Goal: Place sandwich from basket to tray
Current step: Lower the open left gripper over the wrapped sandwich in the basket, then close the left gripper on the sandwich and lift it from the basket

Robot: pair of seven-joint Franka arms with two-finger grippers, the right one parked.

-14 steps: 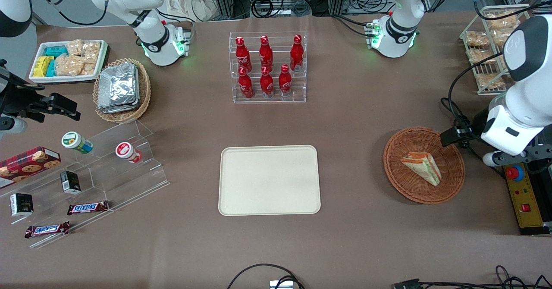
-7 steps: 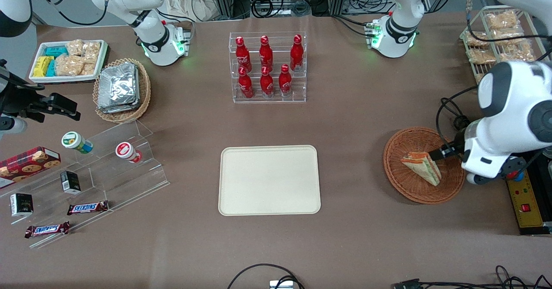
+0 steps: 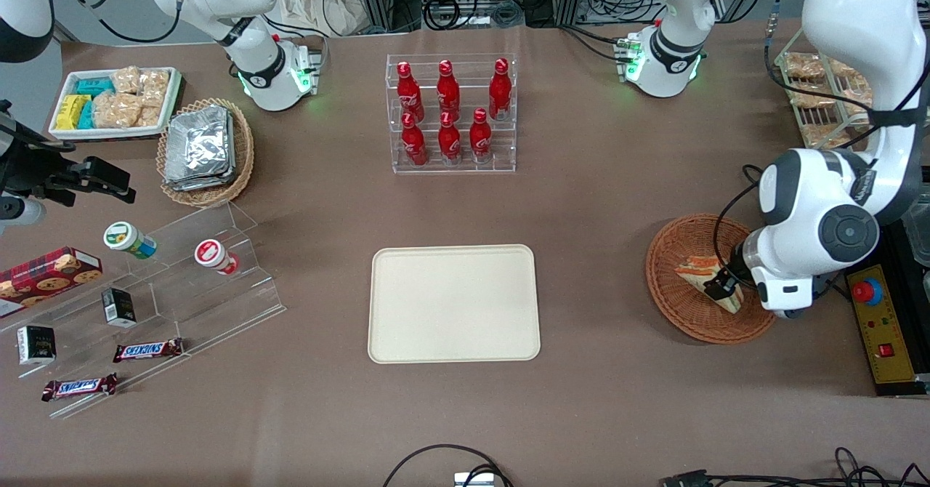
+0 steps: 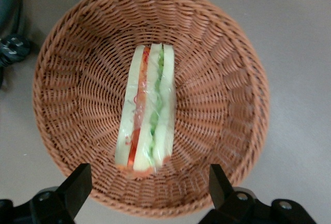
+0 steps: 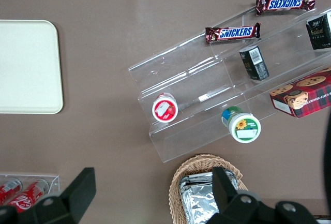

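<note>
Front view: tray point(image 3: 454, 304) sits bare, well apart from the basket point(image 3: 672, 302) toward the working arm's end of the table, and the gripper point(image 3: 723, 283) hangs directly over the basket. Left wrist view shows the fingers point(image 4: 76, 185) spread wide and holding nothing, one on each side of the basket's middle, with the sandwich point(image 4: 147, 118) lying in the basket between their lines, long axis crossing the closing direction. Wrapped wedge, pale bread, orange and green layers edge-up; judgement: descend straight and close across the narrow width.
</note>
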